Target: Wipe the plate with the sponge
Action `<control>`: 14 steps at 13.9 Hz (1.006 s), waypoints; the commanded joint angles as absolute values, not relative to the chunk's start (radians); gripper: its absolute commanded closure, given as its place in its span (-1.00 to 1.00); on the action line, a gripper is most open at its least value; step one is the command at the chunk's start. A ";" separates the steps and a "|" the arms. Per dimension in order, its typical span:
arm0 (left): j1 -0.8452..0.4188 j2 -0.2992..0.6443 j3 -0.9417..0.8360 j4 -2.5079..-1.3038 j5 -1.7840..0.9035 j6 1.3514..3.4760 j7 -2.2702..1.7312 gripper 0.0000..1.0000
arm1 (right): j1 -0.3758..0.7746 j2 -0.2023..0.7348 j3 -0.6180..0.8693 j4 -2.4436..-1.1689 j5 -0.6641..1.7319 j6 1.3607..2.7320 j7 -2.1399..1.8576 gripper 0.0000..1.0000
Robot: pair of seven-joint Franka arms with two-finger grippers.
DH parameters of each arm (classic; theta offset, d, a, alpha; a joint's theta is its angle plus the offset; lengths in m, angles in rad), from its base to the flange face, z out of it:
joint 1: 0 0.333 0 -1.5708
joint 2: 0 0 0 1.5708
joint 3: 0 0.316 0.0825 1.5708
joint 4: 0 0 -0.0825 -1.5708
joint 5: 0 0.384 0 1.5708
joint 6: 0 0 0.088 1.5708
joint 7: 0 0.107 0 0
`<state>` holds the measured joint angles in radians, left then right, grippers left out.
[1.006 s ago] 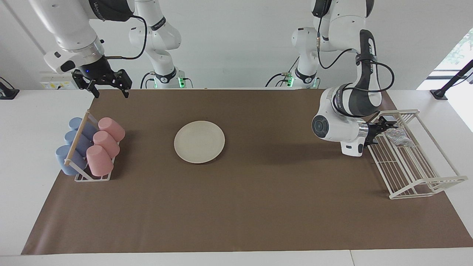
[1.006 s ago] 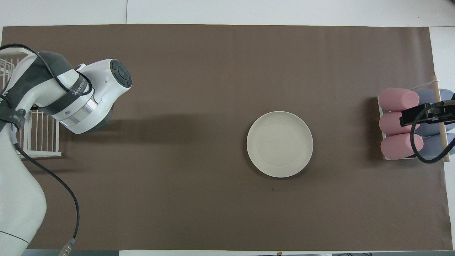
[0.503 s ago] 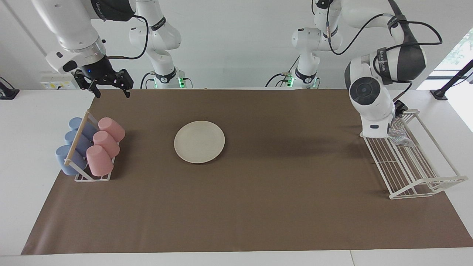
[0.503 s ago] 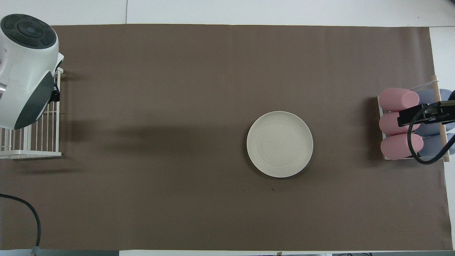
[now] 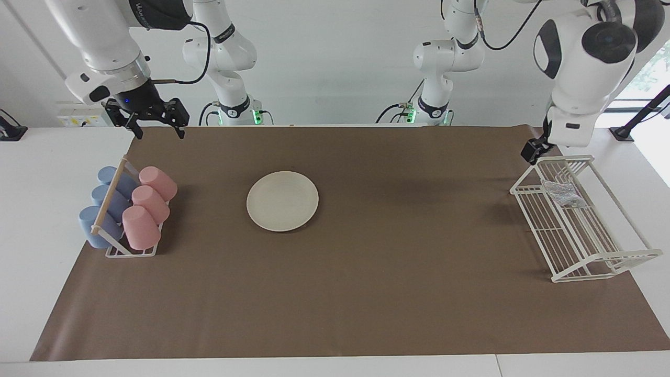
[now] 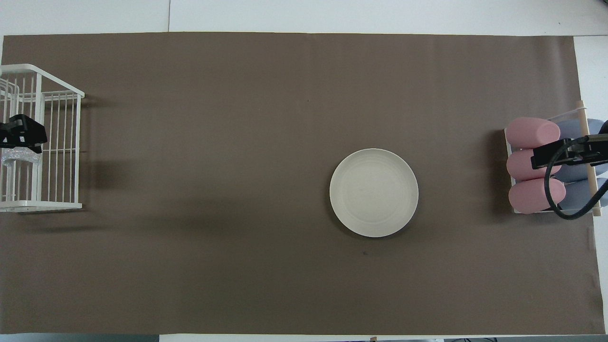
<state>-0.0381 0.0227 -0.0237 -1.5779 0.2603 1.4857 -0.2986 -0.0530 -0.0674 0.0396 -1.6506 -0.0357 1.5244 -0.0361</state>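
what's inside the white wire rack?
Only the sponge, lying in the white wire rack at its end nearer the robots. The left gripper hangs above that end, covering little.

Both arms glossy white with dark grey joint caps, black cables looping along them, black grippers, green lights glowing at each base

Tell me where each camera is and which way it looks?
Facing view: high across the table, looking at the robots; both arms show, right gripper and left gripper.
Overhead view: high above the middle of the table, looking steeply down; only gripper parts show at the edges.
Both show the plate, the wire rack and the sponge.
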 commanded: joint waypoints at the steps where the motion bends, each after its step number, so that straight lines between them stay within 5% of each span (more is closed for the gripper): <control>1: -0.014 -0.054 -0.028 -1.605 0.128 1.450 -0.210 -1.00 | -0.051 -0.069 0.043 -1.647 -0.057 1.525 -0.044 -1.00; 11: -0.034 -0.022 -0.009 -1.608 -0.020 1.431 -0.146 -1.00 | -0.051 -0.069 0.043 -1.647 -0.057 1.525 -0.044 -1.00; 14: -0.051 0.021 -0.011 -1.471 0.009 1.355 -0.144 -1.00 | -0.051 -0.069 0.043 -1.647 -0.057 1.525 -0.044 -1.00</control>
